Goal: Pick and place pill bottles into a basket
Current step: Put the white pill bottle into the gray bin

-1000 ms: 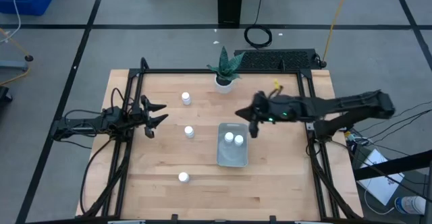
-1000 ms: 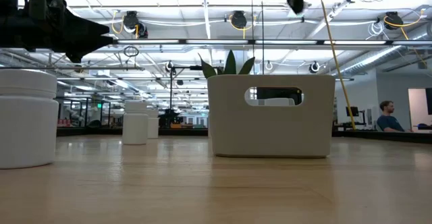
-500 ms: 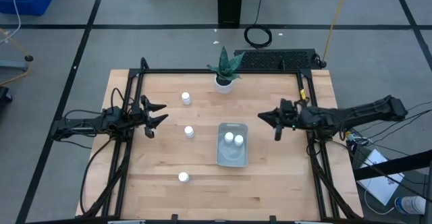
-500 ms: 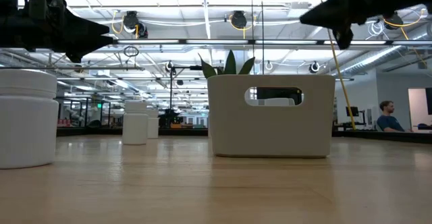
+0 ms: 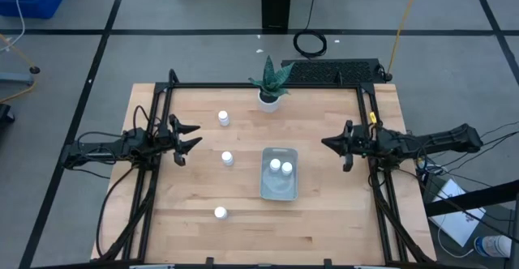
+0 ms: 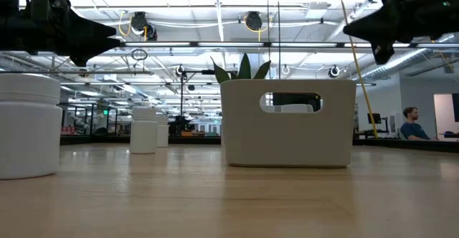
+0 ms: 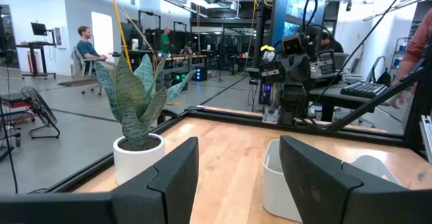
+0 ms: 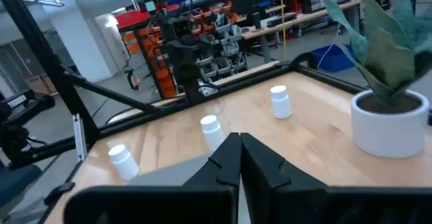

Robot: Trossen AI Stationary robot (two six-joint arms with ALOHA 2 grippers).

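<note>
Two white pill bottles [image 5: 280, 167] stand in the grey-blue basket [image 5: 279, 190] at mid-table. Three more stand on the wood: one far left [image 5: 223, 118], one left of the basket [image 5: 227, 159], one near the front [image 5: 220, 213]. My left gripper [image 5: 198, 136] is open and empty at the table's left side, pointing right, and its fingers also show in the left wrist view [image 7: 236, 177]. My right gripper [image 5: 326, 144] is shut and empty, right of the basket and pointing left. In the right wrist view its fingers [image 8: 239, 155] are closed together.
A white pot with a green plant [image 5: 269, 97] stands at the table's far edge, behind the basket. A black frame [image 5: 162, 123] runs along the left, far and right edges. Bare wood lies between the basket and my right gripper.
My right gripper has drawn back from above the basket's far right corner toward the table's right edge. The two bottles in the basket and the three on the table have stayed put.
</note>
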